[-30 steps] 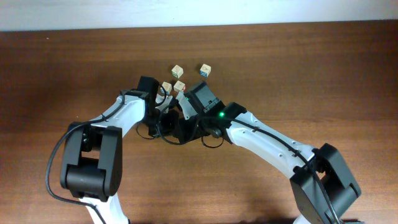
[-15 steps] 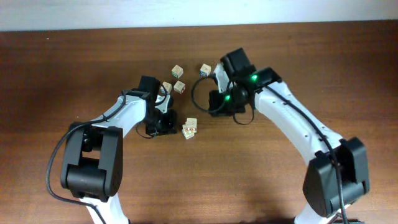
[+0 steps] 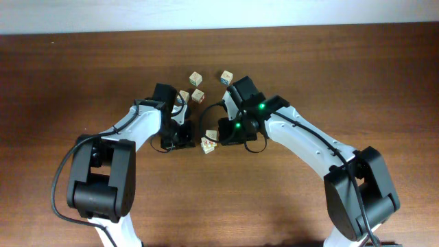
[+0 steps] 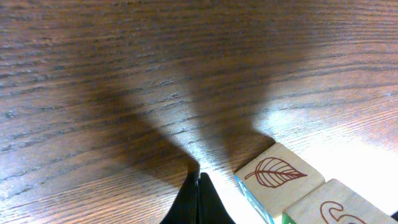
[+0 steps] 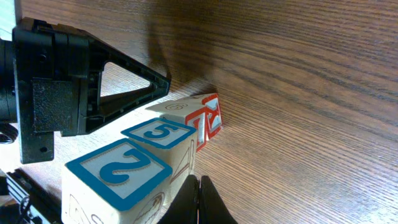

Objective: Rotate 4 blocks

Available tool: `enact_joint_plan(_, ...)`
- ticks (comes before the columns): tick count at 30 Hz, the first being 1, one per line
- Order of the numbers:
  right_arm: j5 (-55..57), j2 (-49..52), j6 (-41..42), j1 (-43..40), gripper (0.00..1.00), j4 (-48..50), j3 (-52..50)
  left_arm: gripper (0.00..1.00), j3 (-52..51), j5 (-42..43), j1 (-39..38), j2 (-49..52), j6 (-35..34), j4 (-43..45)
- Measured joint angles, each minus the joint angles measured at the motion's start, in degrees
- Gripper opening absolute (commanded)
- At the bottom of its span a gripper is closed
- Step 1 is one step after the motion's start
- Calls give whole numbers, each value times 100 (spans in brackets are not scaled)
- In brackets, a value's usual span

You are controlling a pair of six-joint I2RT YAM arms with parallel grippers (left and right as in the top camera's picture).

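The blocks [image 3: 210, 142] stand packed in a tight group between my two grippers. The right wrist view shows a row of them: a blue "2" block [image 5: 118, 171], a blue "5" block [image 5: 158, 132] and a red-letter block [image 5: 208, 118]. From the left wrist, a leaf-print block [image 4: 280, 177] and a neighbour [image 4: 329, 205] lie just right of the fingers. My left gripper [image 3: 193, 142] [image 4: 199, 178] is shut and empty, its tip on the table at the group's left. On the group's right my right gripper [image 3: 219, 139] [image 5: 199, 182] is shut and empty, its tip held clear above the table.
Other similar cubes lie loose farther back: one [image 3: 196, 77], a blue-faced one [image 3: 226, 77], one [image 3: 198, 95], and one [image 3: 184, 96] partly behind the left arm. The left gripper's black body [image 5: 62, 81] fills the upper left of the right wrist view.
The right arm lifted off the group, swung out to the back right, then came back down to the group's right side. The left arm has stayed still.
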Motion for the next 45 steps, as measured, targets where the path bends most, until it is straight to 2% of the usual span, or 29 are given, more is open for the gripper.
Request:
enact_joint_plan(13,-20,0,411,229,4,247,-2,0,0,0,0,0,0,-2)
enact_joint_plan(16,39,0,343,79,4,188,-2,0,28,-127,20,0,0,0)
enact_joint_plan(18,98,-33,166,-337,4,42,2,0,234,-367,278,0,4,-22)
enact_joint_plan(22,476,-673,-197,-927,4,-955,501,0,1440,-706,905,4,133,-927)
enact_joint_plan(24,798,-1193,-326,-1158,5,-1497,879,0,2776,-1047,1215,13,328,-2031)
enact_joint_plan(25,1095,-1679,-389,-1307,9,-1897,1099,0,3508,-1333,1366,-46,380,-2457)
enact_joint_plan(26,1239,-1969,-415,-1388,12,-2057,1211,0,3891,-1523,1471,-114,411,-2579)
enact_joint_plan(27,1449,-2321,-450,-1464,19,-2354,1351,9,4155,-1672,1569,-179,417,-2758)
enact_joint_plan(28,1672,-2712,-472,-1539,36,-2564,1497,98,4378,-1764,1639,-234,424,-2782)
enact_joint_plan(29,1908,-3185,-470,-1613,48,-2771,1644,99,4522,-1827,1711,-356,446,-2789)
enact_joint_plan(30,2175,-3814,-529,-1659,81,-3025,1718,99,4566,-1902,1788,-564,455,-2780)
enact_joint_plan(31,2299,-4175,-516,-1659,99,-3154,1764,99,4586,-1906,1805,-643,455,-2793)
enact_joint_plan(34,2509,-5056,-588,-1665,99,-3421,1786,99,4603,-1926,1808,-686,452,-2811)
enact_joint_plan(36,2531,-5292,-595,-1665,98,-3429,1786,99,4603,-1926,1808,-686,455,-2813)
enact_joint_plan(42,2645,-5320,-599,-1665,98,-3462,1775,99,4603,-1926,1808,-686,455,-2813)
enact_joint_plan(44,2946,-5466,-693,-1665,99,-2728,1290,99,4603,-1930,1808,-686,455,-2817)
enact_joint_plan(45,2968,-5827,-1091,-1681,99,-1537,442,99,4603,-1941,1808,-686,455,-2817)
